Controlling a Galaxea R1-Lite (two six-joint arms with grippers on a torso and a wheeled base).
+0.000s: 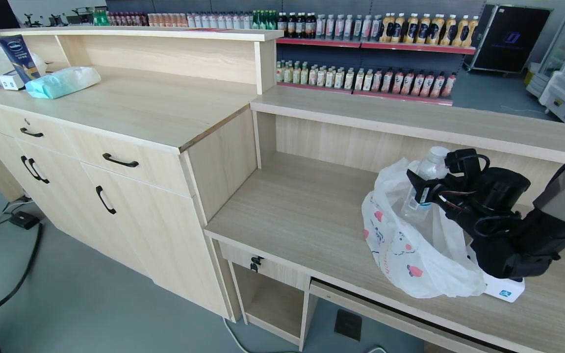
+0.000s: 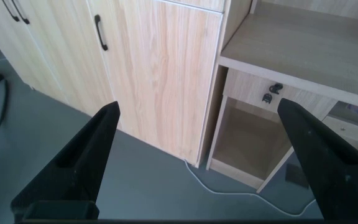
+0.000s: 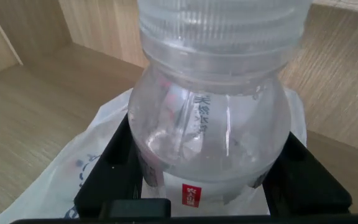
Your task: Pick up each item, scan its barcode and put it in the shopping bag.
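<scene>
1 clear water bottle (image 1: 429, 179) is the thing to watch. From the head, the right claw (image 1: 422, 193) is clamped on it and holds it upright at the open mouth of the shopping bag (image 1: 410, 255), which sits on the low counter (image 1: 302, 211). The bag is thin and floppy. If the claw lets go too high, I think the bottle may tip, hit the bag's edge and roll out. A small white box (image 1: 505, 289) lies just beside the bag, under the arm, and the arm could bump it. A soft green pack (image 1: 62, 81) and a blue box (image 1: 20, 56) wait close together on the high counter. From the left wrist, the left claw (image 2: 197, 109) has its 2 fingers wide apart, holding nothing, above the grey floor near a cupboard door (image 2: 166, 68). From the right wrist, the bottle sits tight between the black jaws, with the bag under it. Its side looks smooth and round, so it may slip if the grip loosens early.
</scene>
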